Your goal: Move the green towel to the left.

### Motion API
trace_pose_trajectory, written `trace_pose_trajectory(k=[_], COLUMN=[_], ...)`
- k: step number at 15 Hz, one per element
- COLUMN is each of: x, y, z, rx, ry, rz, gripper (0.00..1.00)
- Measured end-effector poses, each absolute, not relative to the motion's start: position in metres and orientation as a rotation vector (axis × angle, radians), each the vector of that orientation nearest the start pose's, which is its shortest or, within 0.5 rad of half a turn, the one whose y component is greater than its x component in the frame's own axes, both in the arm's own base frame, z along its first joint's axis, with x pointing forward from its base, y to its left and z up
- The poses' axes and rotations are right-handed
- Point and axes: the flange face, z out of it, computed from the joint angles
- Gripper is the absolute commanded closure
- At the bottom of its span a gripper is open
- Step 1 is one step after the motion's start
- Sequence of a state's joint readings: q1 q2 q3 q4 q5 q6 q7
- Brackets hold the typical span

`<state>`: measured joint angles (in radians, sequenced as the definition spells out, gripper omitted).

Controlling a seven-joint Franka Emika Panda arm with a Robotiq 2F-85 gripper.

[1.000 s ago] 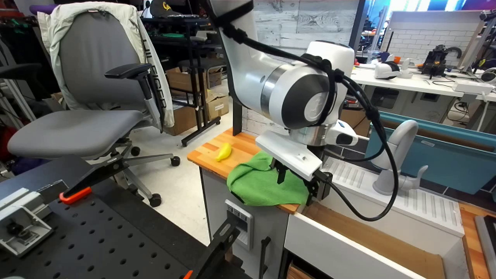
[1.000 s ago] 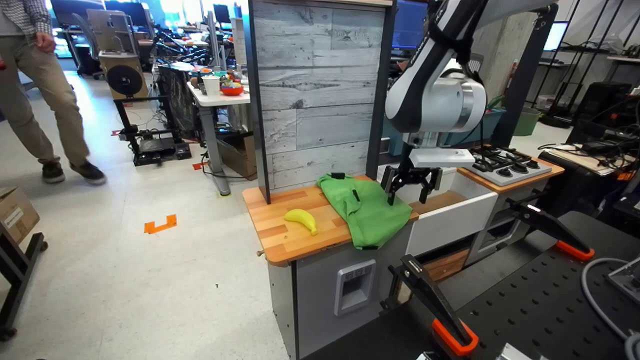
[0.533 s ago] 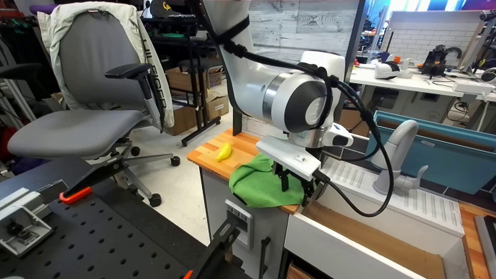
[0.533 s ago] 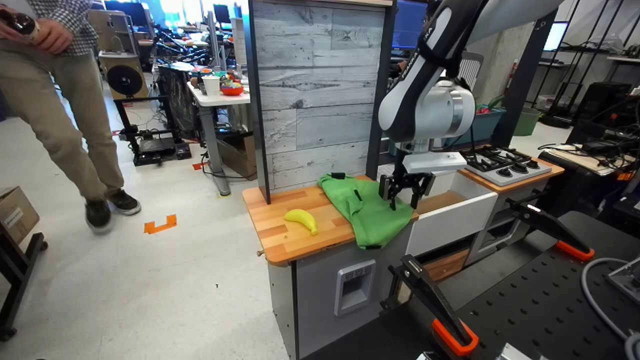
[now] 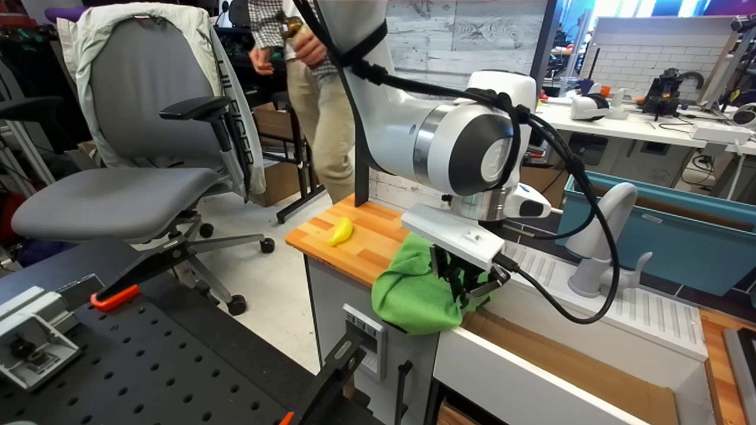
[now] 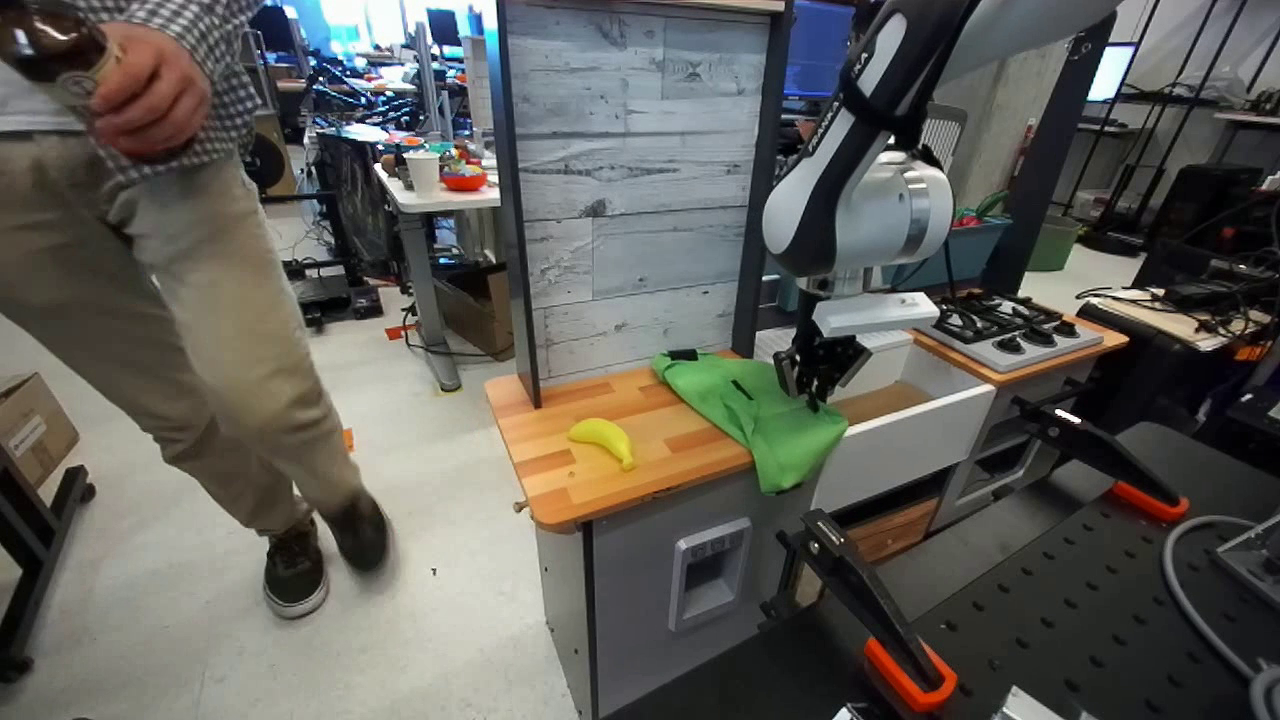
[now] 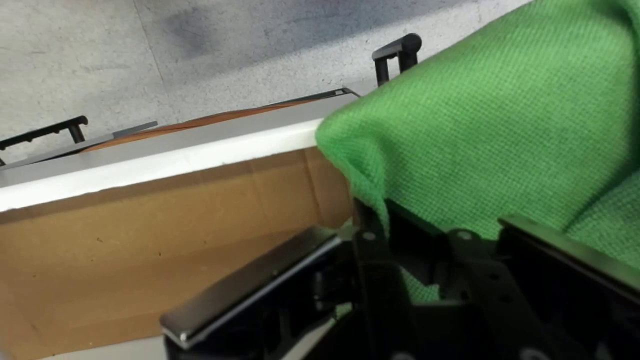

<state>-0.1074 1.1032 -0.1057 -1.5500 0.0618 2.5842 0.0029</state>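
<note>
Currently one green towel, presumably light and limp, drapes over the end of the surface by the basin, probably best held by the bunched fold the pincer clamps.

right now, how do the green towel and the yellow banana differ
The green towel is much larger than the yellow banana.
The green towel is creased cloth, the yellow banana smooth and curved.
The end effector pinches a fold of the green towel; nothing grips the yellow banana.
The green towel overhangs the wooden counter; the yellow banana lies wholly on it.
Both rest at least partly on the wooden counter.
</note>
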Motion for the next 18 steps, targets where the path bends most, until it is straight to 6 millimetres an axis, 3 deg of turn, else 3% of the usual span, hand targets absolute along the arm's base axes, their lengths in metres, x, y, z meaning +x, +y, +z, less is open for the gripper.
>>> trace_pose_trajectory(k=[5, 8, 13, 18], x=[0.647, 0.654, 0.662, 0.675], y=[-0.133, -0.127, -0.106, -0.064], z=[0.0, 0.017, 0.069, 0.124], rx=[-3.176, -3.17, -3.154, -3.136], ry=[0.335, 0.296, 0.21, 0.124], rz=[0.077, 0.038, -0.058, -0.156], gripper=[0.98, 0.98, 0.98, 0.98])
